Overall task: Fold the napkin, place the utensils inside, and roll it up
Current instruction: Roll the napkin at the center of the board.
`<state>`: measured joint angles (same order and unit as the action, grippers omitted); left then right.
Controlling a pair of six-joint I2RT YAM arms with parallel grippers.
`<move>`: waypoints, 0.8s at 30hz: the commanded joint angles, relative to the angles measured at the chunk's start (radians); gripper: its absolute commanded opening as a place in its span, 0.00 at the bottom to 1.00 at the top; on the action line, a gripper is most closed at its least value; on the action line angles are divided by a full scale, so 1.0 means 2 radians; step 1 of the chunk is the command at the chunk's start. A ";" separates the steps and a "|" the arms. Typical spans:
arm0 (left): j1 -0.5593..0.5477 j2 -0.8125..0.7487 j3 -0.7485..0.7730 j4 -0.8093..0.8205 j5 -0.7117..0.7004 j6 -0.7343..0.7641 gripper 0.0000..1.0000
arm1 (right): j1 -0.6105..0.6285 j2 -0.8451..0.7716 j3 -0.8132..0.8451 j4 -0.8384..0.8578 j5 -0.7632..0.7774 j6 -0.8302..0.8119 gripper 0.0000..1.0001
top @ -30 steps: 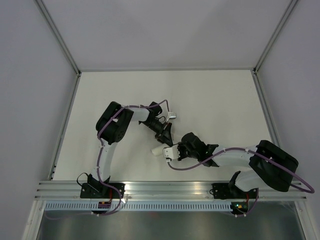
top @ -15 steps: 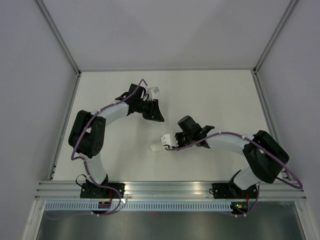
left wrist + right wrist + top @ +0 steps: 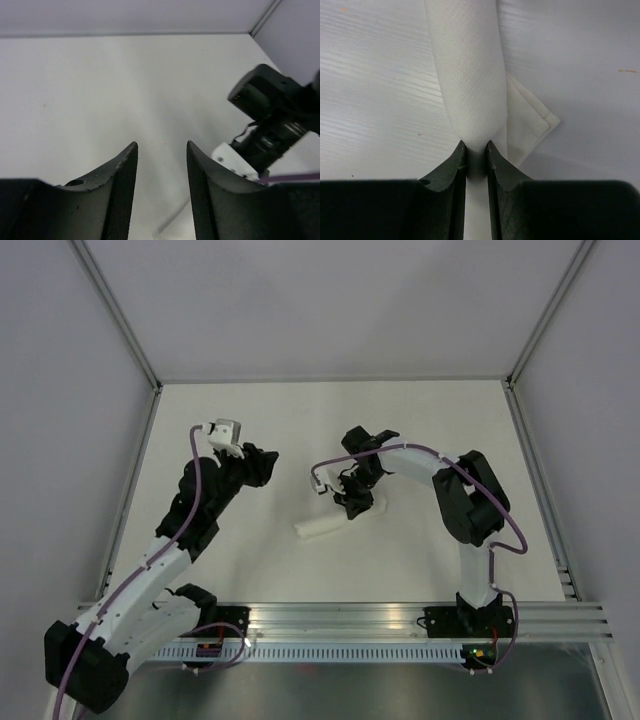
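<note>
The napkin (image 3: 322,527) lay rolled at mid-surface (image 3: 430,420). It was pinched partway along, right of its middle, between the closed fingers (image 3: 451,165) of the right gripper (image 3: 352,502), and a loose corner stuck out beside them. What the roll held was hidden. Well to the left, the left gripper (image 3: 262,466) had its fingers (image 3: 122,170) apart and empty.

I see the napkin (image 3: 470,75) as matt, finely woven cloth. Under the napkin, the table (image 3: 375,95) looks smooth, with faint streaks.

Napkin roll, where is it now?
Mid top view: the rolled napkin lies pinched partway along by the right gripper; the left gripper is apart, leftward.
</note>
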<state>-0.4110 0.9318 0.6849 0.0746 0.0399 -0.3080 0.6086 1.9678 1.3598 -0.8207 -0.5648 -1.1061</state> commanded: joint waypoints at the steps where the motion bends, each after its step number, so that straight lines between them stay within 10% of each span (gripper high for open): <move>1: -0.053 -0.037 -0.049 0.071 -0.062 0.083 0.49 | -0.010 0.090 0.036 -0.124 -0.031 -0.031 0.13; 5: -0.166 -0.079 -0.102 0.160 -0.198 0.152 0.66 | -0.019 0.138 0.087 -0.157 -0.041 -0.026 0.14; 7: -0.218 -0.061 -0.098 0.175 -0.253 0.182 0.99 | -0.024 0.147 0.102 -0.157 -0.038 -0.010 0.13; 14: -0.393 0.103 -0.036 0.158 -0.376 0.343 1.00 | -0.025 0.156 0.109 -0.153 -0.028 0.000 0.14; 24: -0.407 0.211 -0.056 0.199 -0.275 0.368 0.99 | -0.025 0.180 0.136 -0.166 -0.026 0.018 0.14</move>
<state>-1.2251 1.2797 0.5812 0.4202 -0.5797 0.3378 0.5514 2.2250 1.6539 -1.1790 -0.7330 -1.0428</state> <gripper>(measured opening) 0.993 0.235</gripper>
